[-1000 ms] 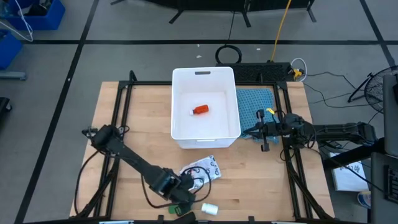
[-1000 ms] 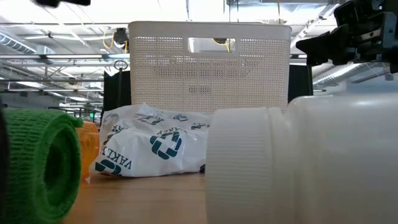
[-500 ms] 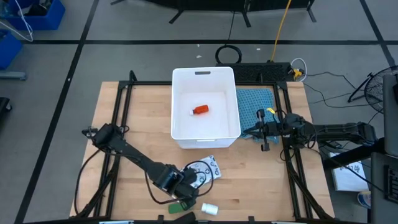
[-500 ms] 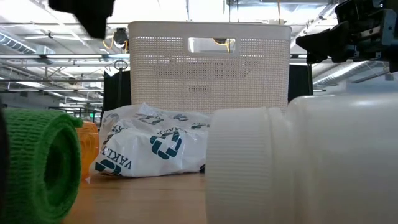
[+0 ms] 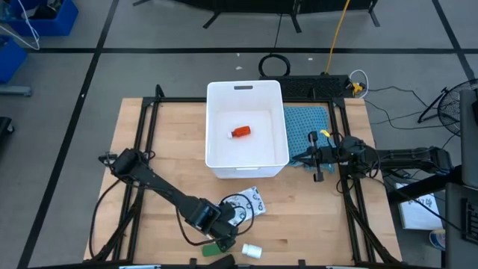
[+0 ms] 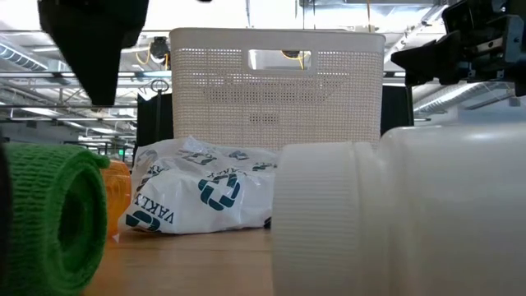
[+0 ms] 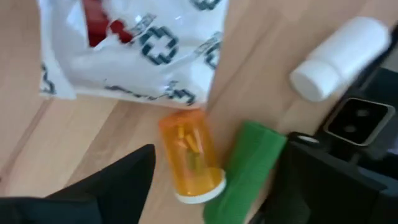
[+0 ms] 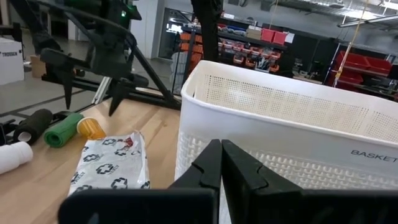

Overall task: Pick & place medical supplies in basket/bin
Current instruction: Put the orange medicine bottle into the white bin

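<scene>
My left gripper (image 5: 218,228) is open and hangs near the table's near edge. In the left wrist view (image 7: 217,149) its fingers stand on either side of an orange bottle (image 7: 190,157), apart from it. The bottle lies on its side between the white pouch (image 7: 134,50) and a green cloth roll. A white bottle (image 5: 252,250) lies beside them and a dark block (image 8: 34,124) farther off. A red bottle (image 5: 240,131) lies in the white bin (image 5: 246,91). My right gripper (image 5: 317,161) is shut and empty above the teal cloth (image 5: 308,123).
The bin stands at the table's far middle, its near wall (image 5: 246,170) close to the pouch. The low camera's black housing (image 7: 354,118) sits at the near edge by the green cloth roll. Bare wood lies left of the bin (image 5: 160,142).
My left gripper has moved a little away from the table's near edge toward the pouch and orange bottle, and has come lower into the low view. Its fingers have opened. The supplies have not moved.
</scene>
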